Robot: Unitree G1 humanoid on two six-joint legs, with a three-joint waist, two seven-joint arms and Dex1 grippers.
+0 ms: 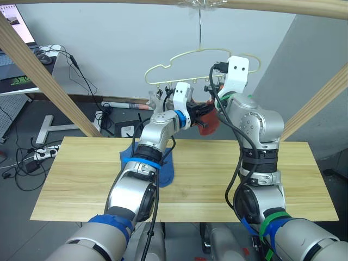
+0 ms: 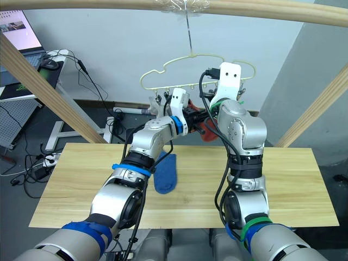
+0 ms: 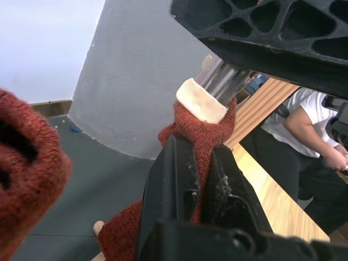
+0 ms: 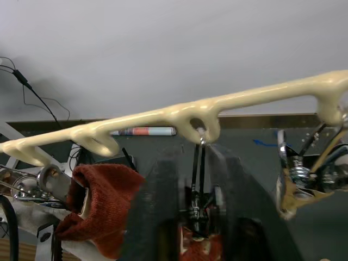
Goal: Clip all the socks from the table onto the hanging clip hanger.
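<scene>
Both grippers up at the clip hanger [image 1: 202, 65].
Left gripper [image 3: 198, 179] pinches a rust-red sock [image 3: 204, 128]; right gripper [image 4: 198, 204] squeezes a clip [image 4: 198, 209]; blue sock [image 2: 165, 173] lies on table [image 2: 293, 179] (person seated far right).

Head stereo pair looking down over table [image 1: 81, 179]; wrist cameras close beneath clip hanger [image 4: 179, 114].

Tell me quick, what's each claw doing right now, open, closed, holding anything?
Left claw: closed on the rust-red sock.
Right claw: closed around a clip of the hanger.
</scene>
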